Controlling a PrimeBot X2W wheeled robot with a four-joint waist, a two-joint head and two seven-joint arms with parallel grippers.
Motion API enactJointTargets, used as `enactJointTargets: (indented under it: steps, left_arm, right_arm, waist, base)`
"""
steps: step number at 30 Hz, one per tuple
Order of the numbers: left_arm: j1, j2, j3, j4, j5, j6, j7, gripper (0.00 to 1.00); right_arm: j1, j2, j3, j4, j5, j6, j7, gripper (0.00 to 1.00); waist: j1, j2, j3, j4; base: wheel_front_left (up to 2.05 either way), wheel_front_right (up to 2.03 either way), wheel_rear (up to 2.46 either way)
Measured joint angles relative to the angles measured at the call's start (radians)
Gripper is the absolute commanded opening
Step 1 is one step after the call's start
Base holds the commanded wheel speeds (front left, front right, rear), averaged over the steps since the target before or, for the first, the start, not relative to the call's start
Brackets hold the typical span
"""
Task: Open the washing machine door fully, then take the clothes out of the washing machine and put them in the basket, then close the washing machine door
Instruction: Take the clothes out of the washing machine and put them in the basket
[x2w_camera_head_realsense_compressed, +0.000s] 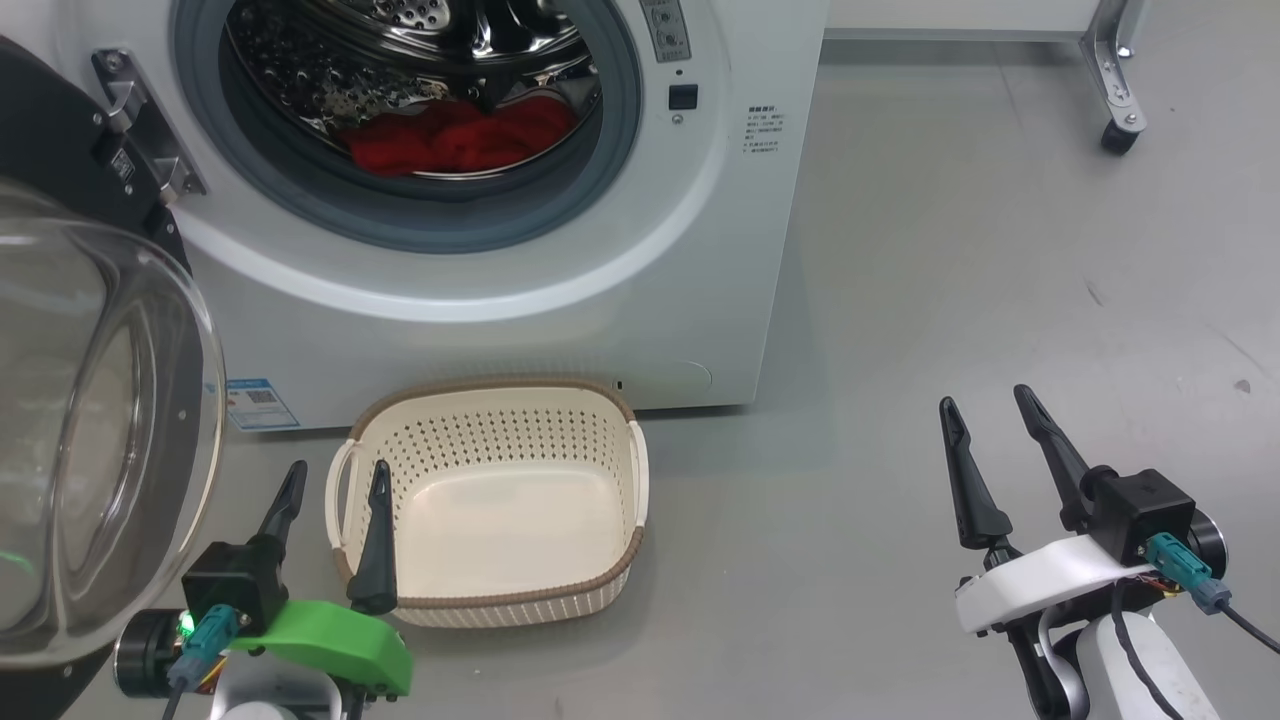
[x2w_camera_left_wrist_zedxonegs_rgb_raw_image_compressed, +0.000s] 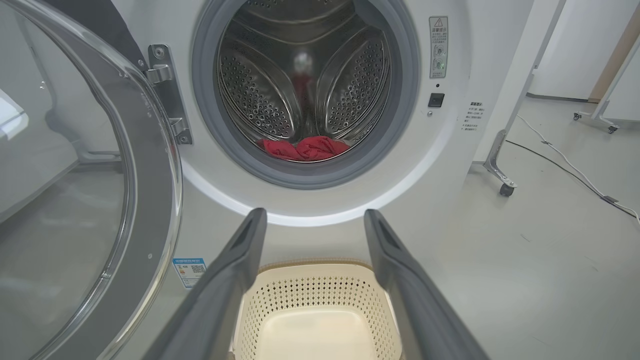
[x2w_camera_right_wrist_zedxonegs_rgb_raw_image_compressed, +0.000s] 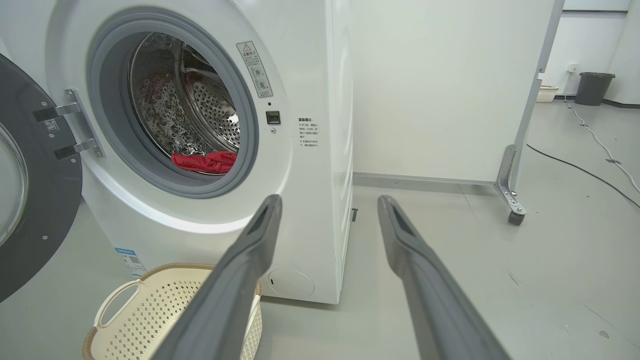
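Basket (x2w_camera_head_realsense_compressed: 500, 520) sits on the grey floor (x2w_camera_head_realsense_compressed: 950, 250) directly in front of the washing machine (x2w_camera_head_realsense_compressed: 560, 300), below the drum opening and close to the front panel. It's cream plastic with perforated sides, a brown woven-look rim and side handles, and its smooth bottom shows bare. Drum (x2w_camera_head_realsense_compressed: 400, 60) is perforated steel. The clothes (x2w_camera_head_realsense_compressed: 460, 135) lie inside it as a low bright-red bundle at the bottom front, just behind the grey rubber ring (x2w_camera_head_realsense_compressed: 620, 150). From these angles they read as plain red fabric; any stripes or white parts can't be made out.

The washing machine door (x2w_camera_head_realsense_compressed: 90, 420) stands open on the robot's left, hung from a metal hinge (x2w_camera_head_realsense_compressed: 140, 130) on the machine's left side. It has a glossy black rim, and its bulging clear glass bowl sits near the left claw. The machine is white, with a blue label (x2w_camera_head_realsense_compressed: 262, 403) at the lower left corner of its front, next to the door's edge.

Left claw (x2w_camera_head_realsense_compressed: 339, 467) has its fingers apart and grips nothing. It hovers at the basket's left end, one finger overlapping the rim in the head view. The left wrist view looks straight into the drum, with the basket low between the fingers.

Right claw (x2w_camera_head_realsense_compressed: 983, 397) also has its fingers apart and grips nothing, well to the right of the machine over open floor. A wheeled metal frame leg (x2w_camera_head_realsense_compressed: 1115, 90) stands further back on the right.
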Motion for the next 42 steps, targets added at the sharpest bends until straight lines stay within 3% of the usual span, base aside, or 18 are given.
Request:
enactJointTargets:
  steps: [20, 42]
  left_arm:
    - [0.000, -0.001, 0.004, -0.007, 0.006, 0.006, 0.000, 1.00]
    - [-0.003, -0.004, 0.009, -0.030, 0.024, 0.008, -0.001, 1.00]
  right_arm:
    - [0.012, 0.001, -0.002, -0.003, -0.002, 0.000, 0.000, 1.00]
    - [0.011, 0.003, 0.000, -0.023, -0.003, 0.000, 0.000, 1.00]
  waist:
    - [0.0000, 0.0000, 0.001, -0.007]
    - [0.0000, 0.0000, 0.046, -0.017]
  base:
    - [0.95, -0.95, 0.00]
    - [0.17, -0.17, 0.00]
